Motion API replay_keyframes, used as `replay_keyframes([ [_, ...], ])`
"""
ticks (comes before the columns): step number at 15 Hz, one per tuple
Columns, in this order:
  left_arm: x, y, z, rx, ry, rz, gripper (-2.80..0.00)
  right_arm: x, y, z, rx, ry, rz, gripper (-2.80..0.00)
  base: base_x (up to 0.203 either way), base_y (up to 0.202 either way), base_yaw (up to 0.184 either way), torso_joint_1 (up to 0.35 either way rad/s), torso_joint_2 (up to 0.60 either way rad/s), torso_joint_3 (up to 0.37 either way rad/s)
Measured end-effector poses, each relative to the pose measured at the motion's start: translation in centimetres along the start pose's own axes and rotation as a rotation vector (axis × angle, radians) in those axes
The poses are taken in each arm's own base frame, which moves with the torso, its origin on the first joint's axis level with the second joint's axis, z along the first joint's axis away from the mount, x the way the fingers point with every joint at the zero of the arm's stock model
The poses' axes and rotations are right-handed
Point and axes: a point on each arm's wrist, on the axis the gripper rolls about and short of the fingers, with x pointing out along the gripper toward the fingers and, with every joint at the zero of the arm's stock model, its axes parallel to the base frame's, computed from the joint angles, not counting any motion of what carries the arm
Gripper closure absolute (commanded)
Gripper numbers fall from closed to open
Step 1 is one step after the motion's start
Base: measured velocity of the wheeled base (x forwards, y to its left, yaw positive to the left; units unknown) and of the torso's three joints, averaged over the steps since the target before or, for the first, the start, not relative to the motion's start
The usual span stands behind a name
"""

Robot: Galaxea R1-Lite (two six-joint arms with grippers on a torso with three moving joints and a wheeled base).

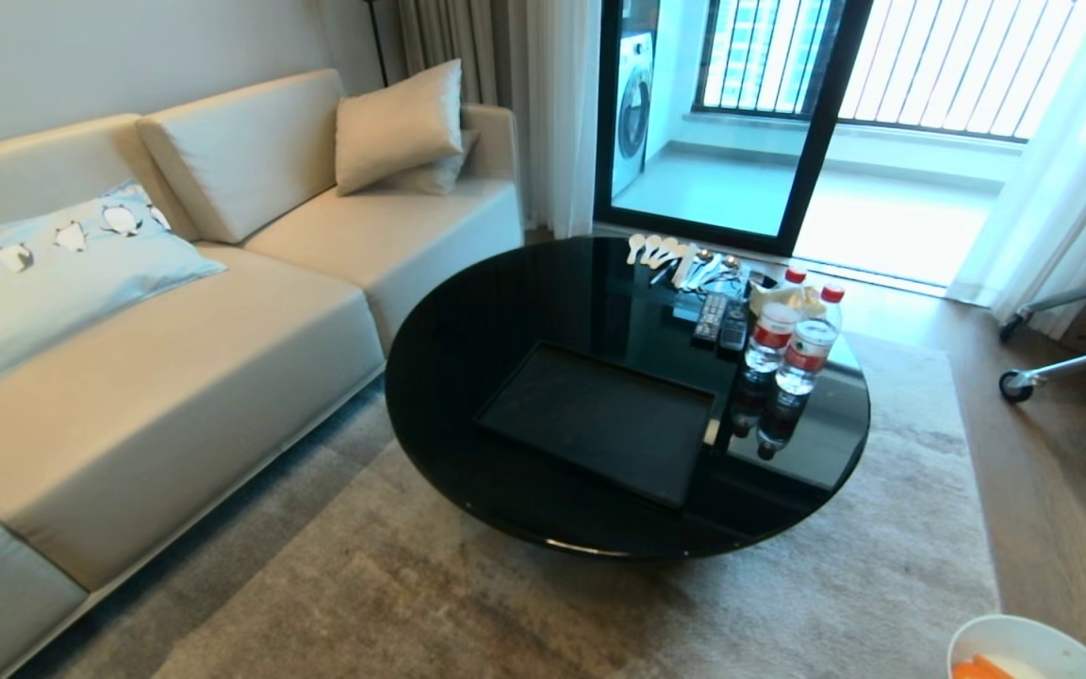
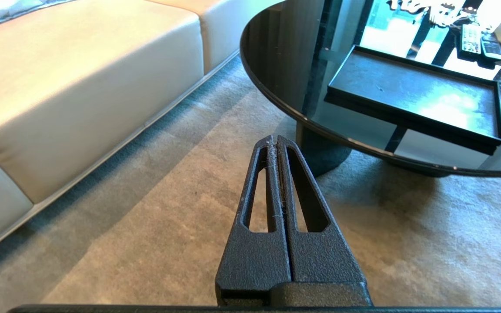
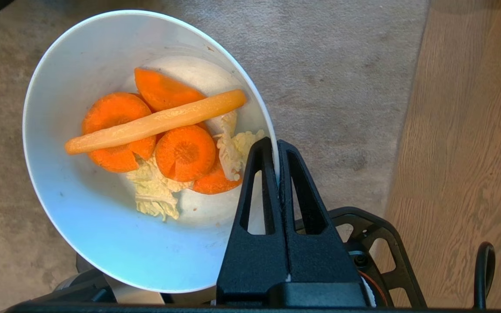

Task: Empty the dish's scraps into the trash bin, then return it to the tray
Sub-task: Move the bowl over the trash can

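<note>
Black textured jaws of the right gripper (image 3: 278,145) were pressed together on the rim of the small white glossy ceramic dish (image 3: 102,226), pinching its wall. The right wrist view showed the dish held above the grey carpet (image 3: 342,65) beside a wooden floor (image 3: 463,130), with the scraps (image 3: 168,139), orange carrot slices, one long pale strip and yellow leafy bits, lying inside. From the head view only a sliver of that dish (image 1: 1024,646) showed, at the lower right corner. The left gripper (image 2: 275,141), seen only in its own wrist view, had its jaws closed on nothing, above the carpet near the beige sofa (image 2: 81,87). Beyond stood the round glossy black coffee table (image 1: 505,330), carrying the flat black rectangular tray (image 1: 600,415), bare, with two water bottles (image 1: 793,344), remote controls (image 1: 720,321) and white spoons (image 1: 661,250) further back.
</note>
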Motion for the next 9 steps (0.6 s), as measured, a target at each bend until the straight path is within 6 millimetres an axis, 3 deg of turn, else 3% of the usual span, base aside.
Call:
replay_keyframes([
  [9, 0.0, 0.0, 0.0, 0.0, 0.0, 0.0, 0.0, -0.06, 0.08, 0.22, 0.01, -0.006, 0.001, 0.0, 0.0, 0.0, 0.0, 0.0, 0.0, 0.0],
])
